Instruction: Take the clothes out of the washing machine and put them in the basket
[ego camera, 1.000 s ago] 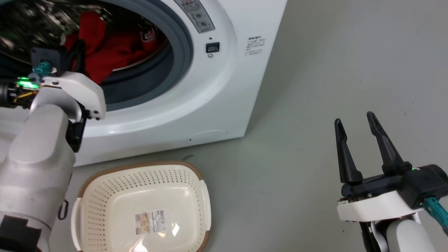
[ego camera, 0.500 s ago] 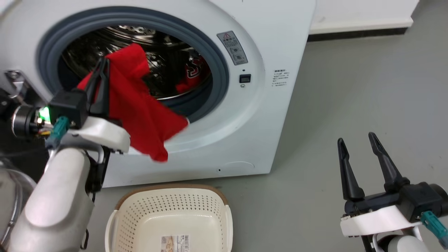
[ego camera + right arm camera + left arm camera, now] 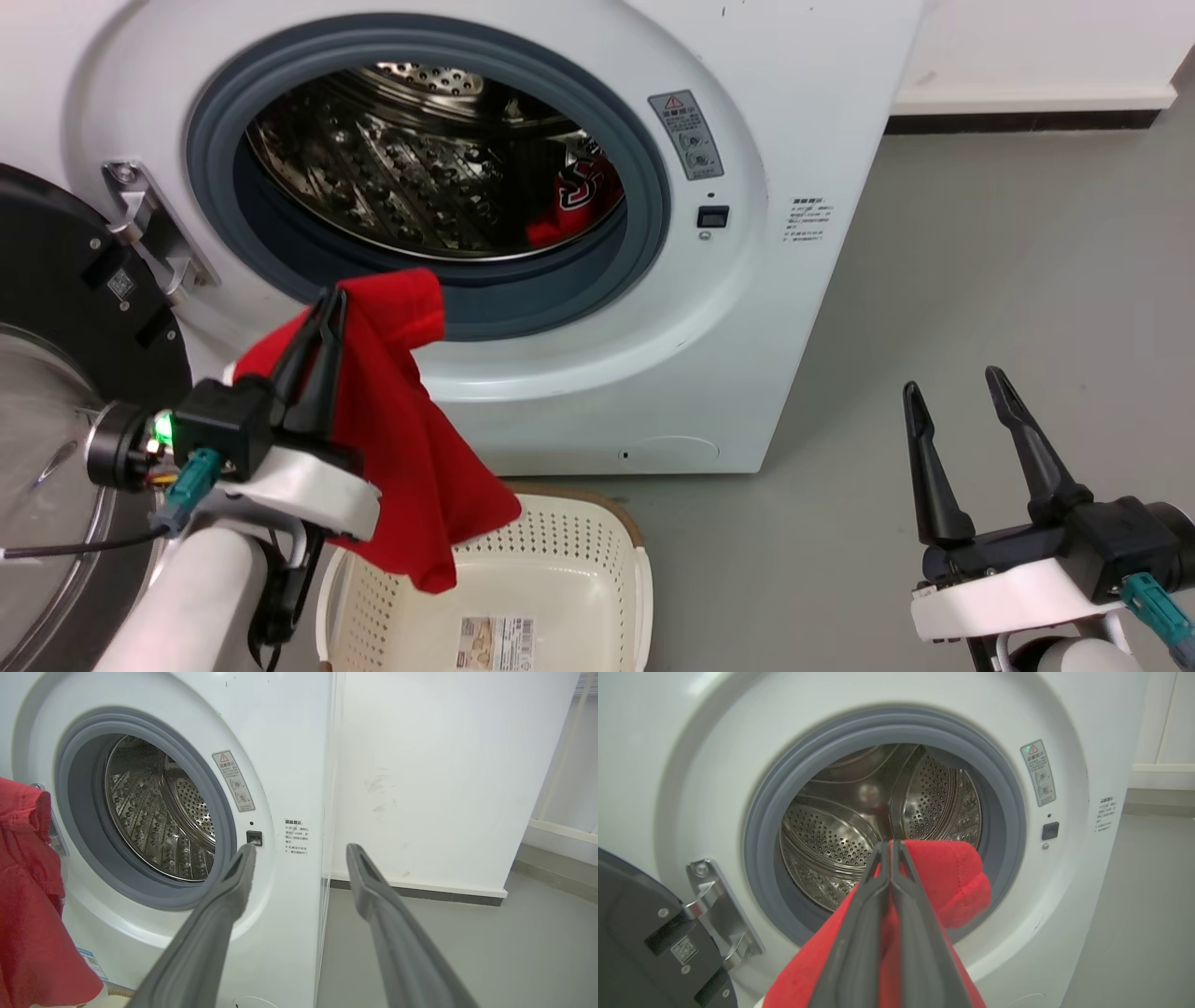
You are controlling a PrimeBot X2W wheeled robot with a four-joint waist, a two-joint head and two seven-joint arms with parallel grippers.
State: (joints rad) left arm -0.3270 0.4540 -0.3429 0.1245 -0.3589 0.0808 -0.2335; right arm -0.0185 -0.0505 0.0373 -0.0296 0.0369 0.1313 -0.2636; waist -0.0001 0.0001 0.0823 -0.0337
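My left gripper (image 3: 331, 301) (image 3: 890, 845) is shut on a plain red garment (image 3: 411, 439) (image 3: 948, 877) (image 3: 28, 896), held outside the washing machine (image 3: 794, 308) (image 3: 714, 774) (image 3: 289, 742). The cloth hangs down over the far left part of the cream basket (image 3: 597, 569) on the floor. A second red garment with black-and-white lettering (image 3: 579, 201) lies inside the steel drum (image 3: 392, 177) at its right. My right gripper (image 3: 954, 385) (image 3: 301, 851) stands open and empty over the floor at the right.
The black-rimmed glass door (image 3: 56, 373) (image 3: 640, 933) is swung open at the left, beside my left arm. Grey floor (image 3: 980, 280) stretches to the right of the machine, with a white wall and dark skirting (image 3: 1027, 117) behind.
My left gripper has drawn the plain red garment out of the drum and over the basket. The head camera has tilted up, showing more of the machine. My right gripper has stayed open.
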